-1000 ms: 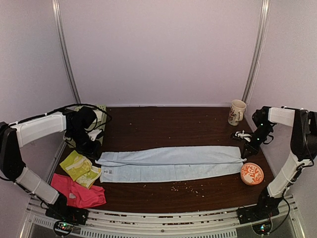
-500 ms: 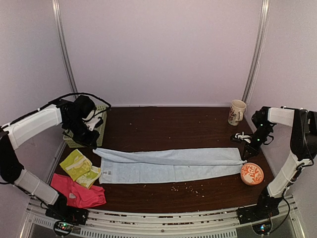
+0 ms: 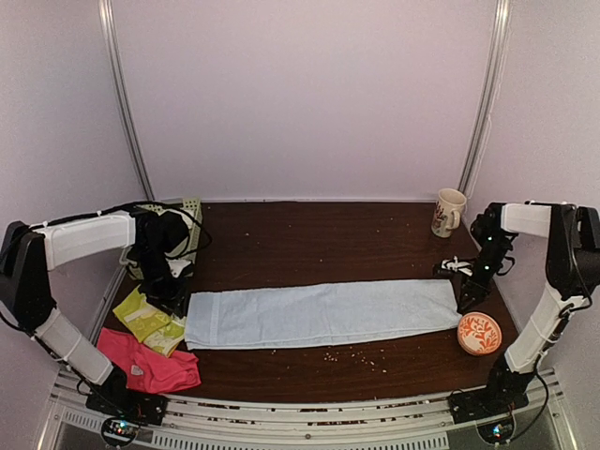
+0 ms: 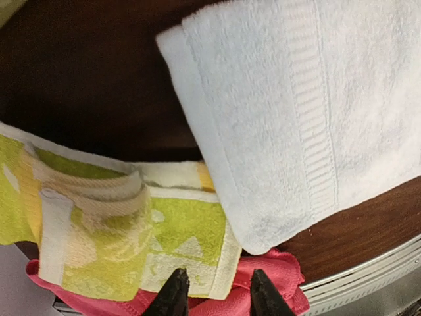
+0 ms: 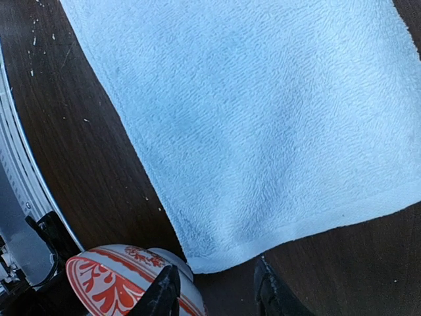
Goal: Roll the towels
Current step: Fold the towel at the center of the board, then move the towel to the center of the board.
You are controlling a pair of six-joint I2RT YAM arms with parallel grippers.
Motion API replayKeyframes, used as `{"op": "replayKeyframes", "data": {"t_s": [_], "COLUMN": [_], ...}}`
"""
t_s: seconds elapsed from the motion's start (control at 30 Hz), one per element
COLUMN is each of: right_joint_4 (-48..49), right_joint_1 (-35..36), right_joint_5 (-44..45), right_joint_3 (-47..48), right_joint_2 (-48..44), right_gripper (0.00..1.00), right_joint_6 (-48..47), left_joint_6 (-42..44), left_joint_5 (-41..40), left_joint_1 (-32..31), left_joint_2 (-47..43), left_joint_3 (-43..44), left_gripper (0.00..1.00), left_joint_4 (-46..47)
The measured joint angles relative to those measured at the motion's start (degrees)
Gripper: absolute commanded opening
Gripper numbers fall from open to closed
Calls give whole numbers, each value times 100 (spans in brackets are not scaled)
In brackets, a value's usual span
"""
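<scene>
Your pale blue towel lies flat across mid-frame; left claw and right claw both stand apart, empty, at its two ends.

Soft, even light falls from above; the pale blue towel casts barely a shadow on the dark table. Up close at its left end it bleaches nearly white and slightly soft. Beyond the towel, the wall rails lean outward.

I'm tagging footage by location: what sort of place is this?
Probably a robot test booth, not a home: plain pale walls enclose a dark wooden table, with a pale blue towel, mug and bowl laid out as props.
</scene>
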Motion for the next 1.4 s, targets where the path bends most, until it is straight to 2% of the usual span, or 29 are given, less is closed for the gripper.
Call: {"op": "replayKeyframes", "data": {"t_s": [0.13,0.23,0.4,0.57,0.83,0.9,0.97,1.1,1.23,1.4], "right_joint_4": [-284,107,1045,1805,2070,2041,2026,2050,2181,2675], "right_joint_1": [-22,-39,-44,-44,-44,-44,-44,-44,-42,-46], "right_joint_5": [-39,-33,55,107,105,81,76,111,236,533], "right_joint_3": [688,1014,1025,1025,981,981,981,981,986,1152], "right_joint_2": [153,258,481,892,1241,1298,1331,1355,1349,1373], "right_gripper": [40,40,40,42,36,31,17,3,1,1], "right_joint_6": [46,404,1322,2166,2457,2439,2411,2476,2791,3309], "left_joint_6": [-4,-17,-103,-168,-190,-188,-186,-175,-146,-101], "left_joint_5": [-262,-509,-938,-1021,-1019,-1019,-1014,-986,-907,-745], "left_joint_1": [0,2,35,168,195,195,195,195,195,195], "left_joint_2": [168,203,448,721,1056,1067,1064,1075,1167,1257], "left_joint_3": [544,745,745,699,592,562,551,490,387,376], "left_gripper": [34,37,43,45,44,44,44,43,38,37], "left_joint_4": [-11,116,601,1294,1823,1836,1871,1954,2131,2430]}}
